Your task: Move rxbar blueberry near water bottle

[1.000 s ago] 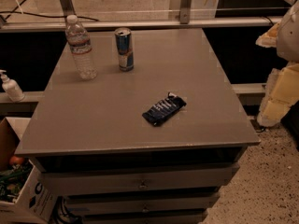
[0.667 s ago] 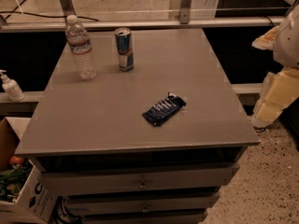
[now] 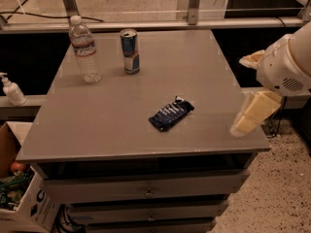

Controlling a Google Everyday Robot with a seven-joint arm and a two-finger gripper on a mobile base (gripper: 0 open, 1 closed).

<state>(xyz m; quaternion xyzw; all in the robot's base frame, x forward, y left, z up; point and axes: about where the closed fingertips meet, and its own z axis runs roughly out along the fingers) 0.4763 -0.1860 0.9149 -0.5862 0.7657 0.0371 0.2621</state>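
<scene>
The rxbar blueberry lies flat on the grey table, right of the middle, angled with one end toward the back right. The water bottle stands upright at the table's back left. My gripper hangs from the white arm over the table's right edge, to the right of the bar and well apart from it. It holds nothing that I can see.
A blue-and-silver drink can stands right of the water bottle. A small white pump bottle sits on a ledge left of the table. A cardboard box stands on the floor at the lower left. Drawers run below the tabletop.
The arm and gripper have moved left, from beside the table to over its right edge. The bar, bottle and can have not moved.
</scene>
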